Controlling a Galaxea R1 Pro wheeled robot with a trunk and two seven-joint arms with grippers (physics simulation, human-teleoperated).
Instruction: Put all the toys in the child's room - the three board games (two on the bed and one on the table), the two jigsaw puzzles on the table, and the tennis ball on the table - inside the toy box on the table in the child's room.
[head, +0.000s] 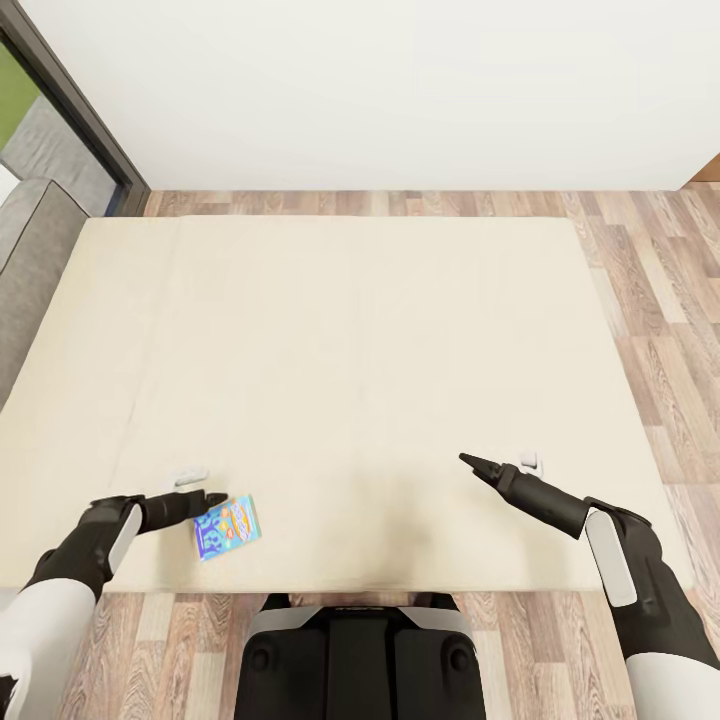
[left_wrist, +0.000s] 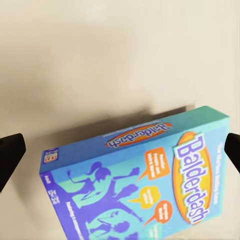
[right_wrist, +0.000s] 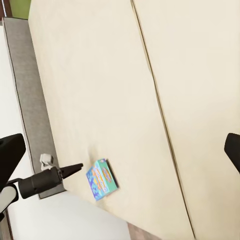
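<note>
A small blue board game (head: 227, 527), lettered "Balderdash", lies flat on the beige bed (head: 350, 330) close to its near edge, left of centre. My left gripper (head: 210, 497) hovers just left of the box, open. In the left wrist view the box (left_wrist: 145, 180) lies ahead of the open left gripper (left_wrist: 120, 152), whose dark fingertips (left_wrist: 10, 155) stand wide apart. My right gripper (head: 475, 463) hangs over the bed's near right part, open and holding nothing. The right wrist view looks across the mattress at the box (right_wrist: 101, 179) and the left gripper (right_wrist: 75, 168).
A grey headboard (head: 30, 250) runs along the bed's left side, with a dark-framed window (head: 70, 110) behind it. Wood-plank floor (head: 670, 300) borders the bed on the right, far and near sides. A white wall (head: 400, 90) stands beyond. My base (head: 355, 655) is at the near edge.
</note>
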